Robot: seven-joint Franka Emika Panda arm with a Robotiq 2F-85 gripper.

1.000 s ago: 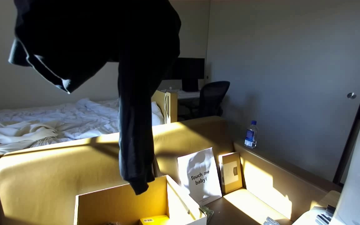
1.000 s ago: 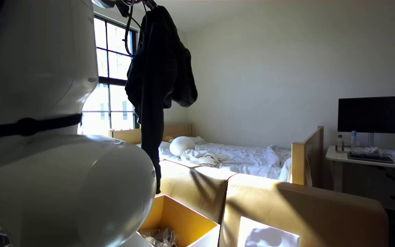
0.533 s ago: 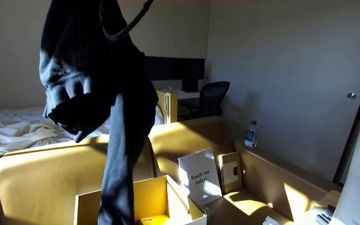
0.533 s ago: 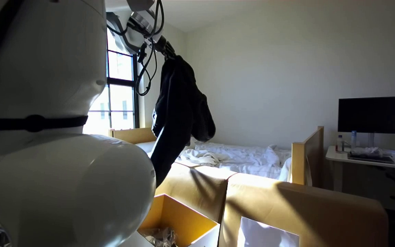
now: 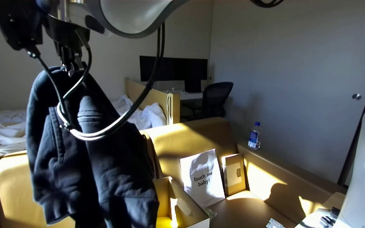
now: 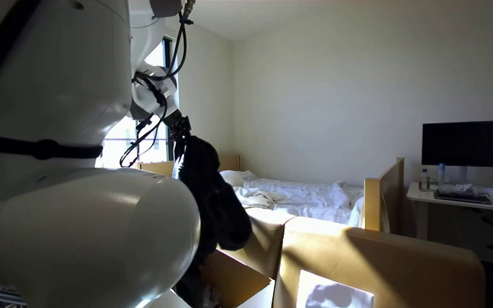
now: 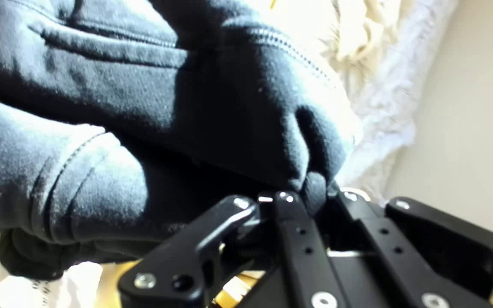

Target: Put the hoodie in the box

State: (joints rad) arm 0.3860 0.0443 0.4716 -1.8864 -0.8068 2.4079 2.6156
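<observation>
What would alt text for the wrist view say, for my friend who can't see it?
A black two-fingered robot hand pinches a dark blue fabric hoodie, which fills much of the picture. Rumpled white bedding and a pale wall show behind.

In an exterior view I read "Touch me baby!" on the white sheet (image 5: 202, 178), below and right of the jaws. Farther right, the label (image 5: 252, 137) on the blue-capped bottle (image 5: 254, 136) is too small for me. In my wrist view, lettering (image 7: 44, 287) on white paper (image 7: 19, 291) left of the jaws is washed out.
</observation>
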